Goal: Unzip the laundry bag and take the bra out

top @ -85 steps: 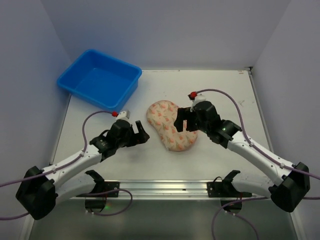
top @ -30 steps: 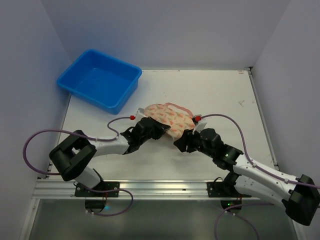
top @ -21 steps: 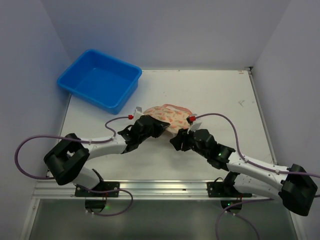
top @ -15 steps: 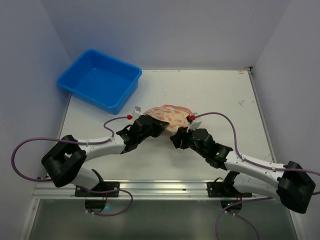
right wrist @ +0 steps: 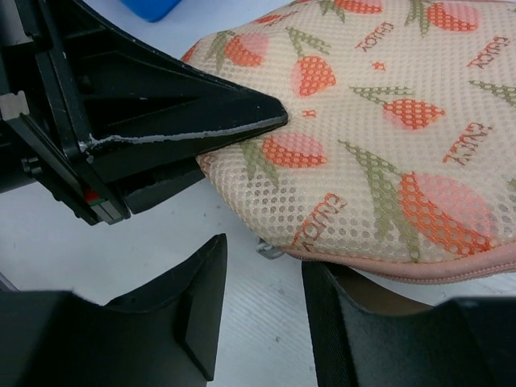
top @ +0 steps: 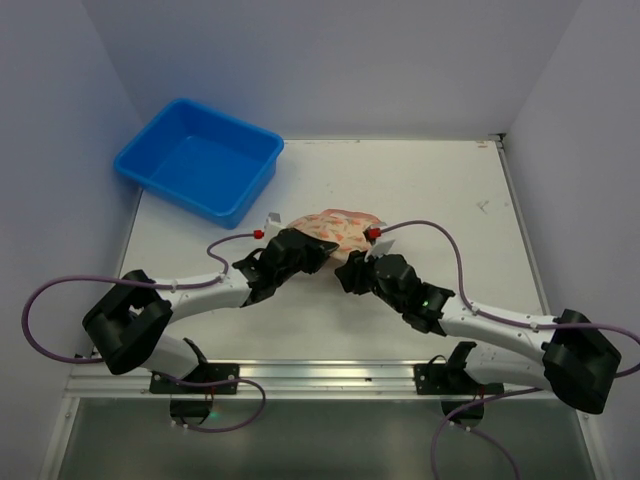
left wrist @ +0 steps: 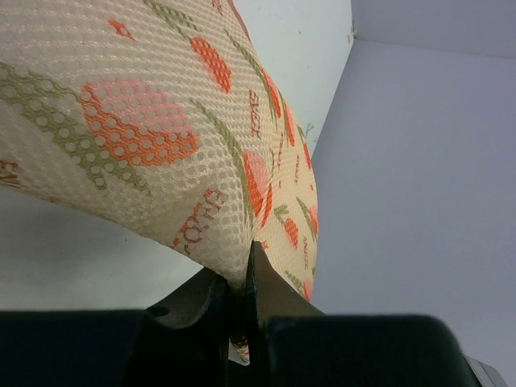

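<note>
The laundry bag (top: 342,228), cream mesh with an orange floral print and pink zip edging, lies mid-table, its near-left end lifted. My left gripper (top: 320,252) is shut on a fold of that end; in the left wrist view the fingers (left wrist: 262,294) pinch the bag (left wrist: 161,137). My right gripper (top: 349,272) is open at the bag's near edge. In the right wrist view the bag (right wrist: 379,137) overhangs the gap, and a small metal zip pull (right wrist: 270,251) hangs from the bag's raised edge just ahead of the right gripper (right wrist: 264,262). The bra is hidden.
A blue plastic tub (top: 200,158) stands at the back left. The left gripper's black body (right wrist: 153,121) crowds the space left of the bag's end. White table (top: 440,190) stretches to the right and behind the bag.
The right gripper has slid left along the bag's near edge and its jaws have narrowed by more than half. The left gripper has moved to the bag and closed on it.
</note>
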You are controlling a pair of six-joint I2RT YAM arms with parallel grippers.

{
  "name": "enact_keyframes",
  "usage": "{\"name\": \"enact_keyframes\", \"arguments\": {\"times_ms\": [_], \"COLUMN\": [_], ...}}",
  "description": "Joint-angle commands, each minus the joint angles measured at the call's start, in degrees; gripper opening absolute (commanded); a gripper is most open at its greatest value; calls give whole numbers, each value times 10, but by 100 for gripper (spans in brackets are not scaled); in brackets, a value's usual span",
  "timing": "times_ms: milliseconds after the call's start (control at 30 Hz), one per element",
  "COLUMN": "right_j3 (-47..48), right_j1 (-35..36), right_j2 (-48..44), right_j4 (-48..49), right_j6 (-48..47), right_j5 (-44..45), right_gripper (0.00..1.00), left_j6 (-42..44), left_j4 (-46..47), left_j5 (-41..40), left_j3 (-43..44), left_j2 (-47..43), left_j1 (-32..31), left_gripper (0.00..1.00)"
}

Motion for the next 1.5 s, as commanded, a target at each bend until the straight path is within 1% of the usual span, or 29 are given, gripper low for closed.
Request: {"name": "enact_keyframes", "arguments": {"times_ms": [0, 167, 233, 367, 400, 467, 500, 533, 667, 700, 733, 867, 1000, 1033, 1067, 1200, 1233, 1300, 1333, 1400, 1433, 1467], "right_j3": [34, 42, 44, 46, 44, 40, 39, 37, 36, 37, 39, 35, 46, 47, 49, 54, 54, 55, 58, 71, 82, 87], "right_j1": [3, 4, 3, 3, 4, 3, 3, 3, 2, 2, 0, -11, -39, -49, -55, -65, -67, -69, -77, -83, -83, -83], "right_j2": [9, 18, 20, 15, 11, -3, -9, -24, -72, -82, -90, -149, -170, -173, -176, -182, -185, -186, -185, -179, -176, -164], "right_j4": [41, 37, 34, 14, 9, -9, -19, -40, -100, -118, -156, -230, -316, -343, -353, -395, -405, -411, -422, -436, -439, -435], "right_j6": [-9, -7, -6, -2, -1, -1, -1, -1, -18, -19, -17, -2, 13, 15, 16, 26, 28, 27, 27, 28, 26, 22], "right_j5": [38, 55, 61, 69, 72, 75, 75, 74, 75, 74, 74, 59, 28, 9, -2, -37, -39, -40, -43, -63, -75, -90], "right_gripper": [43, 40, 36, 23, 16, 8, 1, 0, 0, 0, 0, 0, 0, 0, 0, 0, 0, 0, 0, 0, 0, 0], "left_j6": [-9, -6, -3, -2, 0, 5, 7, 11, 25, 32, 47, 84, 134, 162, 172, 215, 244, 278, 322, 365, 407, 424], "left_j4": [22, 23, 23, 22, 22, 16, 14, 11, 21, 23, 21, 18, 32, 31, 27, 27, 36, 31, 36, 38, 42, 40], "left_j5": [-13, -15, -20, -25, -26, -27, -30, -33, -31, -21, -15, 22, 76, 89, 105, 127, 127, 154, 164, 211, 231, 269], "left_j3": [24, 17, 16, 11, 9, 9, 9, 7, -5, -6, -5, -21, -49, -53, -60, -85, -87, -80, -76, -63, -40, -26], "left_j2": [-6, -9, -11, -12, -11, -12, -12, -15, -21, -21, -20, -23, -29, -30, -32, -55, -58, -58, -56, -32, -19, -3], "left_j1": [-2, -2, -2, -2, -2, -2, -2, -2, 5, 9, 12, 39, 68, 73, 83, 98, 100, 109, 120, 135, 142, 157], "left_gripper": [1, 1, 1, 1, 1, 1, 1, 1, 0, 0, 0, 0, 0, 0, 0, 0, 0, 0, 0, 0, 0, 0]}}
